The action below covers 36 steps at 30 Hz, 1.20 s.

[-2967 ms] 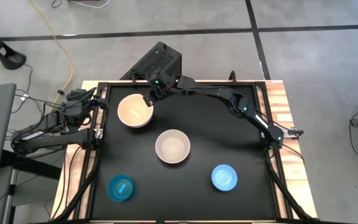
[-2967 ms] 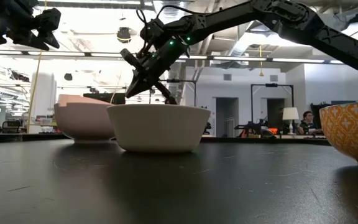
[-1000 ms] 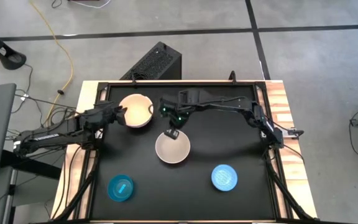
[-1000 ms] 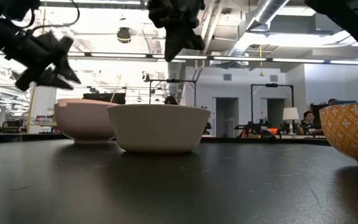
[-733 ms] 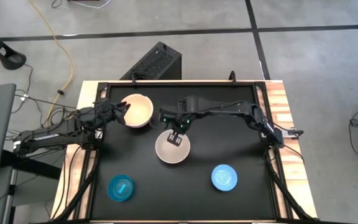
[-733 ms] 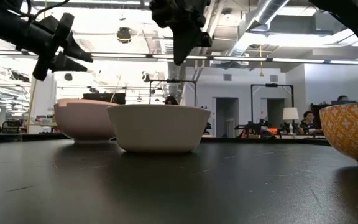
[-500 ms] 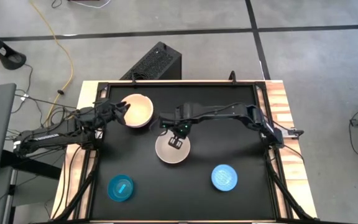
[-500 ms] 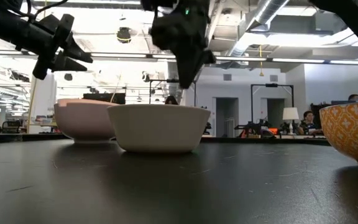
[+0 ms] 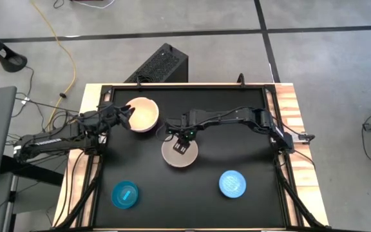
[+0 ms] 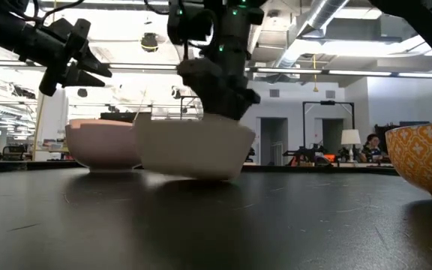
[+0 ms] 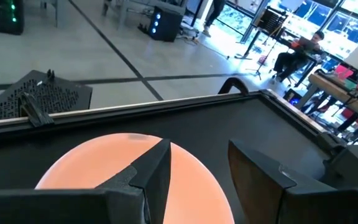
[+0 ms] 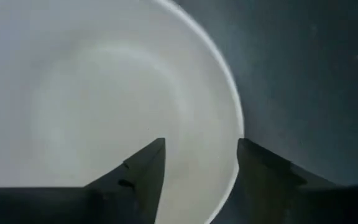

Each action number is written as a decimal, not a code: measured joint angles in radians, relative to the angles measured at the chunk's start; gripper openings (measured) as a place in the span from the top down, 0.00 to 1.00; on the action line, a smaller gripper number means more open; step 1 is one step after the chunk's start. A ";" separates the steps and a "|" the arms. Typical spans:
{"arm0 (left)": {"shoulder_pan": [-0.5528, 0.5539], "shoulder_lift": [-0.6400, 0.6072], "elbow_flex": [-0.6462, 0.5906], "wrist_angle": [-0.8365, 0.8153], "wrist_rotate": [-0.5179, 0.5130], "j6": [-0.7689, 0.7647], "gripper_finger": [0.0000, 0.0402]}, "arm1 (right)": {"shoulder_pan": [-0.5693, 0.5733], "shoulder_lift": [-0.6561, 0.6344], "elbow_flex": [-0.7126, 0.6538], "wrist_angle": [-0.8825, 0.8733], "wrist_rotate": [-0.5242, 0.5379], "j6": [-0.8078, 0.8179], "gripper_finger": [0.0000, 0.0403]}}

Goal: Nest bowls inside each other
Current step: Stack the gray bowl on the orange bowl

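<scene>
A white bowl (image 9: 174, 161) stands near the table's middle and shows tipped in the low view (image 10: 190, 150), its left rim higher than its right. My right gripper (image 12: 201, 143) points down over the bowl's far part, fingers open and astride the rim. A pink-beige bowl (image 9: 145, 113) sits on its base at the far left. My left gripper (image 11: 197, 146) hovers open above its left rim, clear of it. A teal bowl (image 9: 125, 194) and a light blue bowl (image 9: 232, 184) rest near the front. My right gripper comes at the white bowl from above, one finger (image 12: 148, 162) inside the hollow and the other (image 12: 260, 168) outside, with the rim (image 12: 236, 134) between them. The jaws stand apart, with no pinch. The bowl leans under it (image 10: 223, 109), base still on the table; the gripper hides the touching spot.
A bowl with an orange-patterned wall (image 10: 426, 161) stands close to the low camera at the right. A raised black frame (image 9: 272, 122) edges the dark table. A black box (image 9: 163, 64) sits just beyond the far edge.
My right gripper has come down from above onto the white bowl and has opened. The bowl, level a moment ago, now leans with its left rim raised. My left gripper has tipped up nearer to level above the pink-beige bowl.
</scene>
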 joint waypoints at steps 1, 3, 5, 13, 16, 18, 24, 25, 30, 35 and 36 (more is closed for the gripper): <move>0.000 0.001 0.000 0.000 0.000 0.000 0.63 | -0.004 -0.001 -0.012 0.019 -0.003 0.001 0.44; 0.000 0.001 0.000 0.000 0.000 -0.001 0.63 | -0.008 -0.002 -0.046 0.075 -0.003 0.003 0.43; 0.000 0.001 0.000 0.000 0.000 -0.001 0.63 | -0.011 0.000 -0.071 0.102 -0.004 0.010 0.43; 0.000 0.001 0.000 0.001 -0.002 -0.013 0.63 | -0.010 0.000 -0.058 0.083 -0.011 0.010 0.45; 0.000 0.001 0.000 0.001 -0.006 -0.018 0.63 | -0.010 -0.003 -0.007 0.042 -0.010 0.009 0.45; 0.000 0.001 0.000 0.002 -0.006 -0.019 0.63 | -0.015 -0.003 0.016 0.024 -0.008 0.002 0.45; 0.000 0.001 0.000 0.002 -0.007 -0.034 0.63 | -0.046 -0.003 0.049 0.014 0.026 -0.030 0.46; 0.000 0.001 0.000 0.002 -0.007 -0.038 0.63 | -0.053 -0.002 0.048 0.011 0.027 -0.039 0.46; 0.000 0.001 0.000 0.002 -0.007 -0.045 0.63 | -0.086 -0.002 0.048 0.010 0.044 -0.064 0.46; 0.000 0.001 0.000 0.001 -0.007 -0.062 0.63 | -0.107 -0.001 0.047 0.007 0.028 -0.121 0.46; 0.000 0.001 0.000 0.001 -0.007 -0.066 0.63 | -0.109 -0.001 0.043 0.011 0.016 -0.131 0.46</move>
